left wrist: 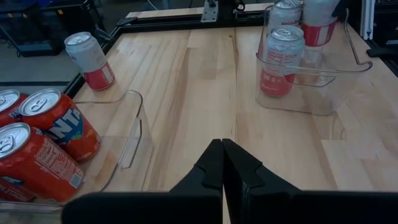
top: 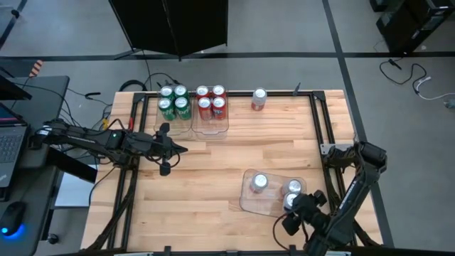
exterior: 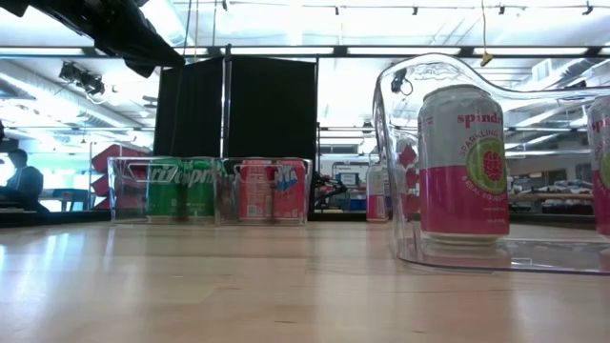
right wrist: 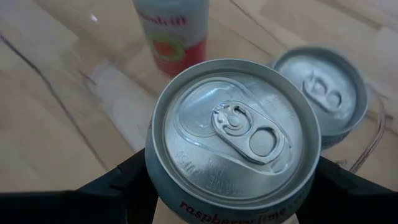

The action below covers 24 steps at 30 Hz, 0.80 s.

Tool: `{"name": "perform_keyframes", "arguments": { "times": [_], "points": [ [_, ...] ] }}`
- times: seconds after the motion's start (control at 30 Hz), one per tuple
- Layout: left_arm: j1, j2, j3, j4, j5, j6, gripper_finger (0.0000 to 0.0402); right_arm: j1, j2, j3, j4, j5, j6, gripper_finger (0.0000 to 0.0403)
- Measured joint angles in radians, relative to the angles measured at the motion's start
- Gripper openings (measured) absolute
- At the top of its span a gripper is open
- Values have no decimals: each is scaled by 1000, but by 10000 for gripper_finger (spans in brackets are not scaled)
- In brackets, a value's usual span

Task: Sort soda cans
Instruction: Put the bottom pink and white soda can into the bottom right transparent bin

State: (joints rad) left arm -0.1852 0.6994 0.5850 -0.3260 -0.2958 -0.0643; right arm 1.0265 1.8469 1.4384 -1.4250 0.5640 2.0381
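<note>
My right gripper (top: 293, 210) is over the near right corner of a clear tray (top: 247, 203) and is shut on a silver-topped white-and-pink soda can (right wrist: 233, 134). Two more such cans (top: 259, 183) (top: 293, 187) stand upright in that tray. At the far edge, several green cans (top: 174, 102) and several red cans (top: 211, 102) stand in two clear trays, and one white-and-pink can (top: 259, 99) stands on the bare table beside them. My left gripper (left wrist: 222, 163) hovers shut at the table's left, holding nothing. My right gripper pinches the can's side wall just below its top rim (right wrist: 163, 186) between its two fingers (right wrist: 118, 180), one on each side. The fingers come from above, slanting down. The can is upright, top up; the can itself hides whether its bottom rests on the tray.
A black frame rail (top: 321, 135) runs along the table's right side near my right arm. Bare wood (top: 213, 171) lies between the far trays and the near tray. Cables and a laptop (top: 11, 142) lie off the table's left edge.
</note>
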Motion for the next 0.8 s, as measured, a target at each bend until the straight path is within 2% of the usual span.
{"name": "perform_keyframes", "arguments": {
  "times": [0.3, 0.73, 0.8],
  "points": [
    [0, 0, 0, 0, 0, 0, 0, -8, 54, -6, 24, -77, 34, 274],
    [0, 0, 0, 0, 0, -3, 0, -35, 62, -17, 40, -214, 35, 275],
    [0, 0, 0, 0, 0, -3, 0, -37, 62, -17, 39, -233, 38, 288]
  ]
}}
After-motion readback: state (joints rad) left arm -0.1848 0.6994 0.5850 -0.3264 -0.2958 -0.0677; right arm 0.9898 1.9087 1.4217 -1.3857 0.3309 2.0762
